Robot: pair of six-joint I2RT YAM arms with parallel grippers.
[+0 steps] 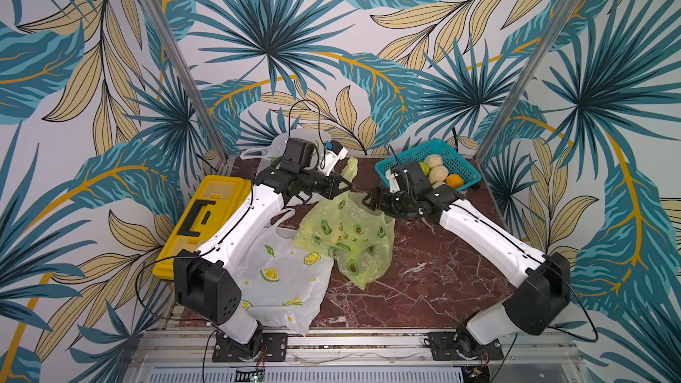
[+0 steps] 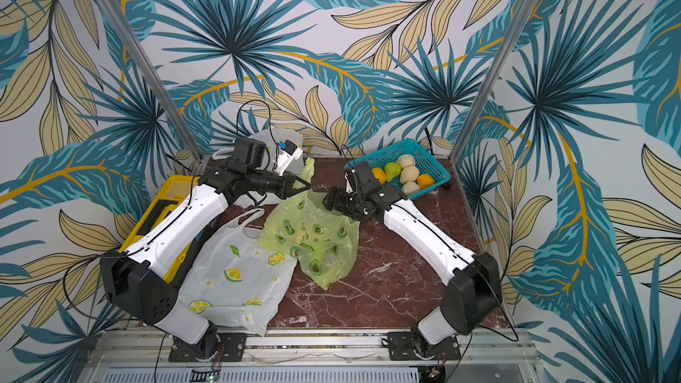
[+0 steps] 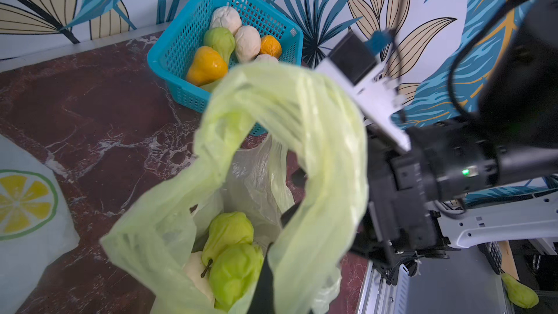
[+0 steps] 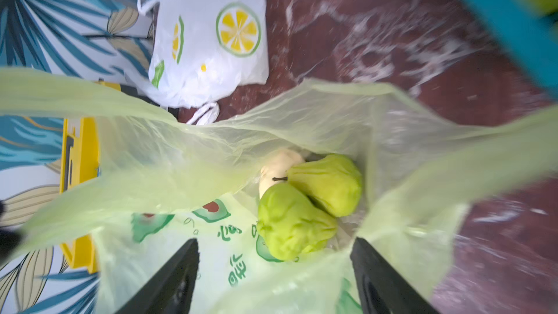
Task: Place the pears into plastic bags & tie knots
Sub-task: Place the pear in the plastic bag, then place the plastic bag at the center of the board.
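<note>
The green bag held up beside the basket
Left gripper pinched together on the bag's handle; right gripper, jaws apart, over its mouth. Three pears lie inside, two green, one cream; more sit in the basket.

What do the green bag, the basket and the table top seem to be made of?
The green bag: thin plastic film, slightly glossy and see-through; it crinkles, and the dark table tints its lower end. The basket: stiff moulded plastic, smooth, with a regular grid of holes. The table: looks like polished dark red marble with white veins, though it may be a printed surface.
</note>
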